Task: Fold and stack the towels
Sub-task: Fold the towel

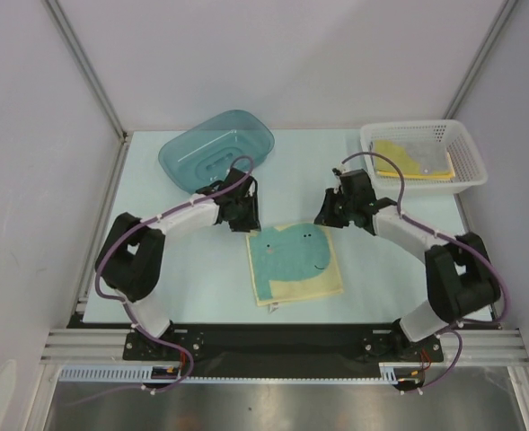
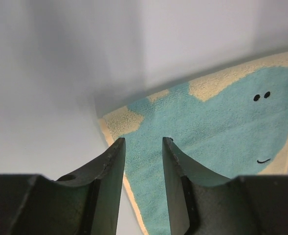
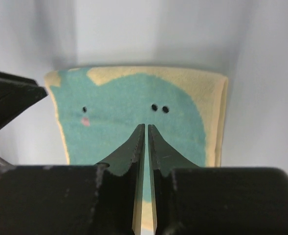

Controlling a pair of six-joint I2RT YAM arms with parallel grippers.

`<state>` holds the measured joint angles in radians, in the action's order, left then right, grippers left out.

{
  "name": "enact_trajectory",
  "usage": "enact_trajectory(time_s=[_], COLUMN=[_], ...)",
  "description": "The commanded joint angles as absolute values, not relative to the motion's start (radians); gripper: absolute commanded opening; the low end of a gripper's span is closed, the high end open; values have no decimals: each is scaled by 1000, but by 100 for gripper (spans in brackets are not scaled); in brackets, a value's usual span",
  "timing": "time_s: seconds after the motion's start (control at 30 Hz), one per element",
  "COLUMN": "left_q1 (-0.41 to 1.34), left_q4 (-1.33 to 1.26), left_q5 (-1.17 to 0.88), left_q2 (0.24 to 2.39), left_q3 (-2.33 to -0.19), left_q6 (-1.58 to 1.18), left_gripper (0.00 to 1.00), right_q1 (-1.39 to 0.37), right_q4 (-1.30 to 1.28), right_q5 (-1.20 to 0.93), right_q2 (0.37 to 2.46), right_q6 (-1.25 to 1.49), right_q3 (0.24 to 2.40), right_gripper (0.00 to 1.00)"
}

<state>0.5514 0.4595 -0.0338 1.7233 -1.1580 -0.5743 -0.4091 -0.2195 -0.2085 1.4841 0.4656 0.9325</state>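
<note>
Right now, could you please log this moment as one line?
teal towel: folded | left gripper: open, over its corner | right gripper: shut, empty | yellow towel: in basket

**Soft, even light; wrist views dark up close**

Bright, diffuse light falls from above. Only faint, soft-edged shadows lie on the table (image 1: 201, 269). A steel strip (image 1: 282, 409) at the near edge shows dull, smeared glare. In the wrist views the left pincer (image 2: 144, 142) and right pincer (image 3: 146, 128) are dark, underlit and slightly soft. The towel (image 2: 222, 122) stays fairly sharp, with grey shadow bands on the table beyond it.
</note>
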Motion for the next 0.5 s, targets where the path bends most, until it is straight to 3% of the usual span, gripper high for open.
enact_trajectory(time_s=[0.0, 0.2, 0.47], left_q1=[532, 512, 503], left_q4=[443, 422, 442], left_q5=[-58, -71, -72], left_q2=[1755, 1795, 1850], left_q3=[-1149, -1134, -1161], left_q6=[-561, -563, -574], left_gripper=[41, 41, 41], right_q1=[-373, -322, -305], right_q4=[-164, -124, -107], right_q5=[-290, -278, -242], right_q2=[1607, 1753, 1790], right_q6=[404, 368, 348], right_q3=[986, 1025, 1020], right_gripper=[11, 11, 12])
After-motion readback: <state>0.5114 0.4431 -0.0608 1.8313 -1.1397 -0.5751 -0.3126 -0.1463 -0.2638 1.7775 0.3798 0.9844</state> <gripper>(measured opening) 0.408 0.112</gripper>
